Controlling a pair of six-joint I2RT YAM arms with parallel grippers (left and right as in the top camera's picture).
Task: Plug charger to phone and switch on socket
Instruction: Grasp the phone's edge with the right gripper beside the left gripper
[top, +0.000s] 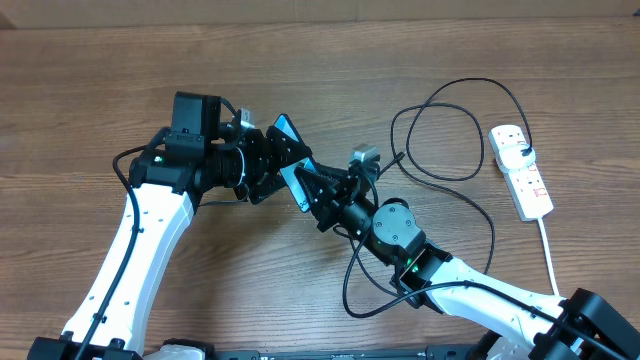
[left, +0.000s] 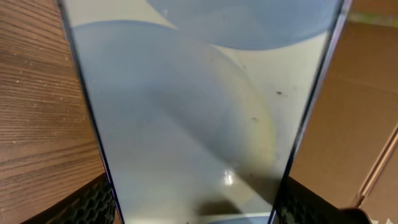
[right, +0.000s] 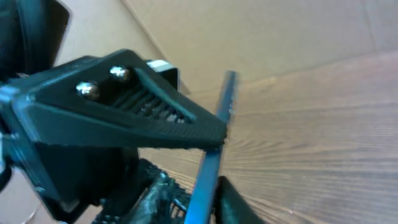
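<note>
The phone (top: 286, 128) is held tilted above the table's middle, its blue screen showing edge-on. My left gripper (top: 272, 162) is shut across its width; in the left wrist view the phone (left: 199, 106) fills the frame between both black fingers (left: 93, 202). My right gripper (top: 313, 196) comes from the lower right and is closing on the phone's lower end; its wrist view shows the thin blue edge of the phone (right: 219, 134) between its closing fingers (right: 242, 202). The charger, a black cable (top: 440, 130), lies looped on the right, its white adapter (top: 513, 146) sitting in the socket (top: 530, 185). Its plug tip cannot be made out.
The socket's white cord (top: 549, 245) runs toward the front right. A loop of black cable (top: 352, 290) lies under my right arm near the front edge. Bare wooden table (top: 90, 90) spreads to the left and back. Brown cardboard (right: 280, 31) stands behind the table.
</note>
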